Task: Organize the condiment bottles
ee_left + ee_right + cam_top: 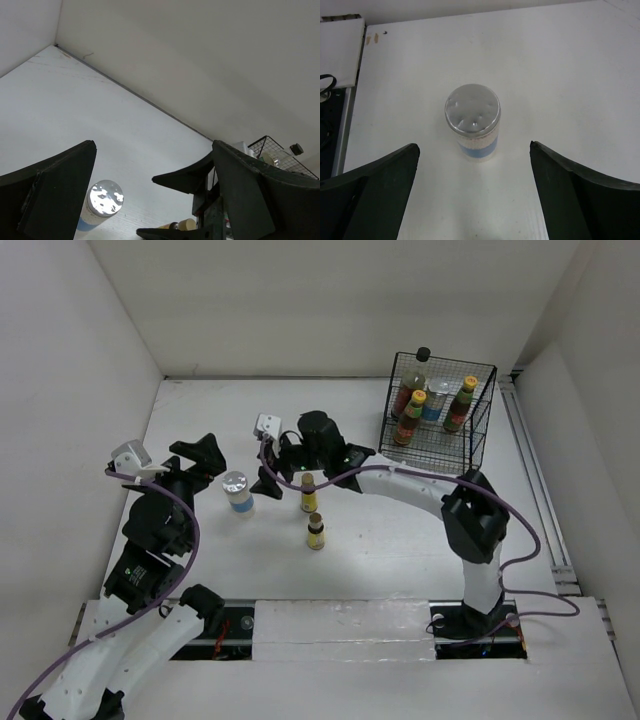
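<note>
A silver-lidded blue-label jar (pixel 237 491) stands on the table between my two grippers. My right gripper (pixel 268 466) is open just right of it, jaws facing it; in the right wrist view the jar (pixel 472 122) stands ahead of the open gripper (pixel 474 146). My left gripper (pixel 212 462) is open and empty just left of the jar, which shows low in the left wrist view (pixel 102 202) below that gripper (pixel 154 150). Two small yellow tan-capped bottles (pixel 309 493) (pixel 316 531) stand right of the jar. The tall dark bottle (pixel 412 380), two red-sauce bottles (pixel 410 418) (pixel 460 405) and a second jar (pixel 435 400) stand in the basket.
The black wire basket (pixel 480 430) stands at the back right of the table, near the right wall. White walls enclose the table on the left, back and right. The right arm stretches across the middle of the table, over the yellow bottles.
</note>
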Robot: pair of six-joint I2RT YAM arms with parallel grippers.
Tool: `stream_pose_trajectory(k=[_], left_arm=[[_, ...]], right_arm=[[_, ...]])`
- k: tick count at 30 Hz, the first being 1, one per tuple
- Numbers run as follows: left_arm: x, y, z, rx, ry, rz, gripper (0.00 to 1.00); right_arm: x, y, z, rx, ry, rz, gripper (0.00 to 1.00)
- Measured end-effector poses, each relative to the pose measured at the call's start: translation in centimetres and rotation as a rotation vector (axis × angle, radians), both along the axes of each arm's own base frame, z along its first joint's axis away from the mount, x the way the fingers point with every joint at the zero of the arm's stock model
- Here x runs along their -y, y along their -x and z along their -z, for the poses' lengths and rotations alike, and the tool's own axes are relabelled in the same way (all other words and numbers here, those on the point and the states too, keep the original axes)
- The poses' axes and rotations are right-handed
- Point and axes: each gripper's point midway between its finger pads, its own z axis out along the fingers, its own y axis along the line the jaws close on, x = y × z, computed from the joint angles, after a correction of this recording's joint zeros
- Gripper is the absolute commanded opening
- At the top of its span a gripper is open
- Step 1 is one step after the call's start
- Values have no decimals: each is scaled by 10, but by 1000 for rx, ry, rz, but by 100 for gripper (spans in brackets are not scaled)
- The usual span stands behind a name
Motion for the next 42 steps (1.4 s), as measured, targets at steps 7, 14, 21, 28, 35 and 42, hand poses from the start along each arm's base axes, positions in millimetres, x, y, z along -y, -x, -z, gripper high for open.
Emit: stream_pose_trajectory(k=[7,14,21,28,35,42], left_arm=[[0,0,0,0,0,3,98],[1,0,0,1,-1,5,98],[2,0,0,1,-1,10,98],[2,1,-1,5,1,13,98],[0,4,-4,19,9,16,98],[1,5,-5,22,10,26,98]], right_arm=[[-36,-2,29,-9,78,-40,99],[-61,10,84,-47,192,-95,96],[-75,0,75,-51,118,-30,63],[-79,-10,68,-62,27,42,47],[-46,-15,30,-71,-53,103,47],[59,-59,-125,88,-325,278,47]])
